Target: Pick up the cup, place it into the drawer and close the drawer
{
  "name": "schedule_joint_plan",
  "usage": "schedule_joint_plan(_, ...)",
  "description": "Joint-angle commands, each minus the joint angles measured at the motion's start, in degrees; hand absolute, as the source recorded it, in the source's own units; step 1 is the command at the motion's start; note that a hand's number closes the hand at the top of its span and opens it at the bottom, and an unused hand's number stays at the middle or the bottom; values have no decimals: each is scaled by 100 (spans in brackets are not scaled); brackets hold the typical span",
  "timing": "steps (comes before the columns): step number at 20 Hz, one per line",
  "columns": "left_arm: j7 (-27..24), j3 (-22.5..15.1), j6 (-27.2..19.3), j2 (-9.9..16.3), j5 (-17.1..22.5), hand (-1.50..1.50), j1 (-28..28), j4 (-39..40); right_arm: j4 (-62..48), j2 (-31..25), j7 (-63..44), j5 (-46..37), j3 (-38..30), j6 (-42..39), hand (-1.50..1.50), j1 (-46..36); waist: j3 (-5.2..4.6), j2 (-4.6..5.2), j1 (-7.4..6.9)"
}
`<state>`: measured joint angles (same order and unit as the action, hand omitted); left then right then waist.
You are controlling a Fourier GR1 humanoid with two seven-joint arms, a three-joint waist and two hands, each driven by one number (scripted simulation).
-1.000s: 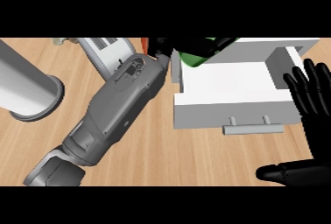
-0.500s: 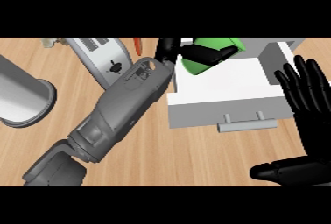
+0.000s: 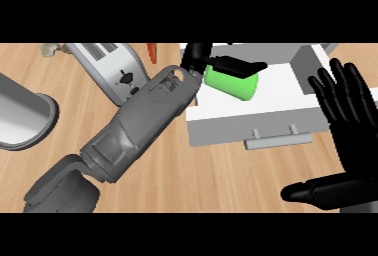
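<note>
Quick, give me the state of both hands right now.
Left hand: open, having just let go of the green cup, over the open drawer.
Right hand: open, holding nothing.

The lighting is bright and even across the light wooden counter top point(image 3: 221, 175), whose grain reads clearly from edge to edge. A faint, soft shadow falls on the wood just under the front of the open white drawer point(image 3: 251, 115), beneath its handle. The drawer's inner wall at the view's right is greyer than its pale floor. The bright green cup point(image 3: 235, 84) shows a lighter top face and a slightly darker side. The grey cylindrical metal pot point(image 3: 22, 117) carries smooth light and dark bands. The black right hand point(image 3: 351, 130) shows only dim sheen along its fingers, with little surface detail.
</note>
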<state>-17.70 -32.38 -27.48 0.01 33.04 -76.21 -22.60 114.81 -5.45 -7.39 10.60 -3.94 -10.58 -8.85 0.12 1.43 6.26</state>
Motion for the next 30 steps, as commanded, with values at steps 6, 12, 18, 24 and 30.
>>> schedule_joint_plan(6,-512,-124,-52,-1,650,-150,244,-348,-56,-84,131,451,-202,-267,-150,52,-3,10,17)
schedule_joint_plan(12,-968,271,385,-1,1128,-150,111,-552,222,161,-259,556,48,-28,-150,30,-10,-62,-231)
schedule_joint_plan(18,-1003,626,494,1,1108,-150,367,-843,155,-268,-324,811,-219,-394,150,-48,-12,-136,-584)
schedule_joint_plan(24,-601,795,388,591,1248,-150,1018,-1992,502,-967,-80,354,-314,-1196,150,646,-13,-207,-733)
schedule_joint_plan(30,-129,764,198,1356,1256,-150,2314,-3496,397,-980,33,-431,10,-1223,150,756,-12,-213,-831)
